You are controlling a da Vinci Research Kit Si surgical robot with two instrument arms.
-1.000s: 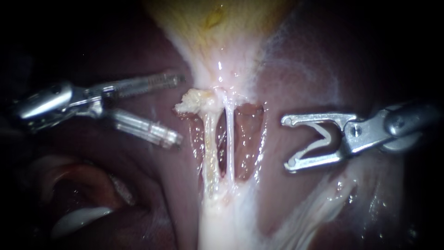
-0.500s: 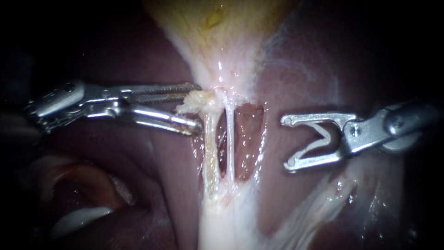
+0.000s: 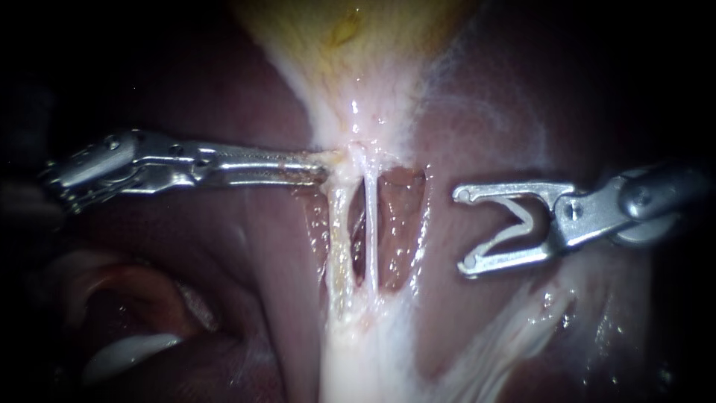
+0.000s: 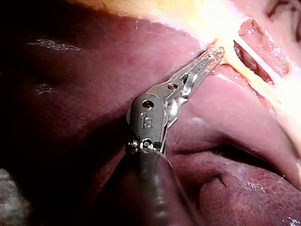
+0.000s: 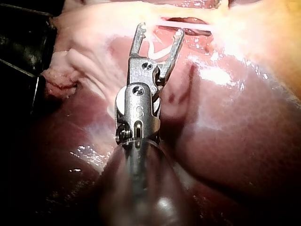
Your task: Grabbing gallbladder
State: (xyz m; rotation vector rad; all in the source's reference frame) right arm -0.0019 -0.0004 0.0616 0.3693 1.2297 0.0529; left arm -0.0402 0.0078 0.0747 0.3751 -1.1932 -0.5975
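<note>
Wet dark-red liver [image 3: 477, 97] surrounds the yellow-white gallbladder [image 3: 350, 45] at 12 o'clock. My slim steel left instrument [image 3: 319, 169] clamps its pale neck. 2 thin whitish tubes [image 3: 371, 224] run toward 6. At 3, apart from them over bare liver, my steel right instrument [image 3: 462, 230] holds a white V-shaped clip [image 3: 514, 224] in wide-set jaws.

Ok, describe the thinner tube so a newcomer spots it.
In the endoscope view, start at the yellowish gallbladder and follow its pale neck down to two tubes. The thinner tube is the right-hand one: a taut white thread beside the thicker yellowish tube.
</note>
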